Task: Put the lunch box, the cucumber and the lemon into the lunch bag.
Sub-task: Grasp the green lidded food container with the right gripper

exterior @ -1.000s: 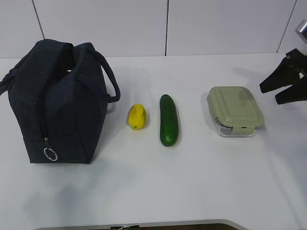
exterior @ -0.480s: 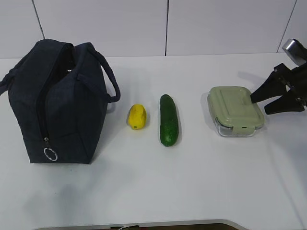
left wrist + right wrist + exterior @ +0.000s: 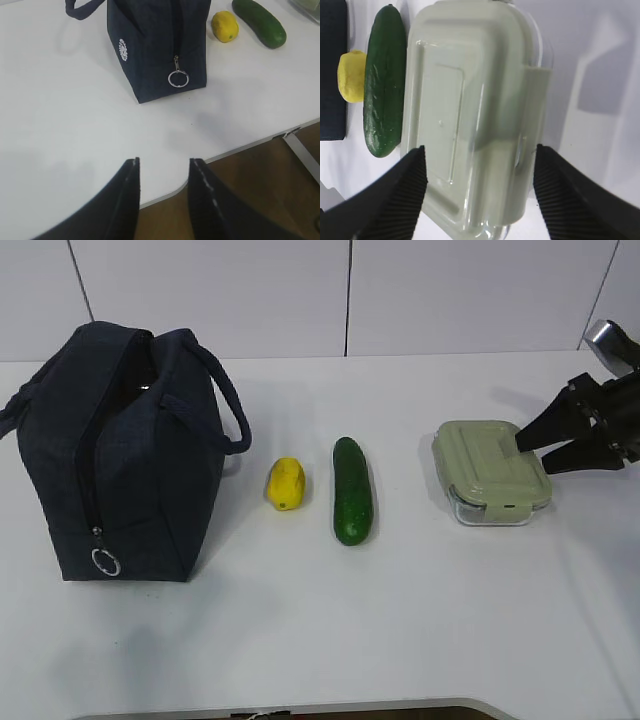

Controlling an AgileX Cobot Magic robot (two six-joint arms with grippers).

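**Right gripper lines up on the box; bag stands waiting at far left**

The bag (image 3: pixel 120 455) stands upright at the left of the table (image 3: pixel 320 640). It is dark navy fabric with loop handles, a ring pull (image 3: pixel 178 78) low at the near end of its zip and a small white logo (image 3: pixel 122 49) on its side; the cloth looks soft, so the mouth may sag when things go in. The left gripper (image 3: pixel 162 200) hangs near the table's near edge, well apart from the bag, fingers spread and holding nothing.

Right of the bag lies the lemon (image 3: pixel 285 483), small, yellow, firm and apt to roll. Just right of it the cucumber (image 3: pixel 351 490) lies straight, dark green and bumpy; mid-length is the safest hold.

Further right sits the box (image 3: pixel 490 471): clear base, pale green snap lid, rigid and likely the heaviest piece. The right gripper (image 3: pixel 479 172) hovers over it, fingers spread wide astride its right edge, touching nothing. Its two long sides look the best hold.
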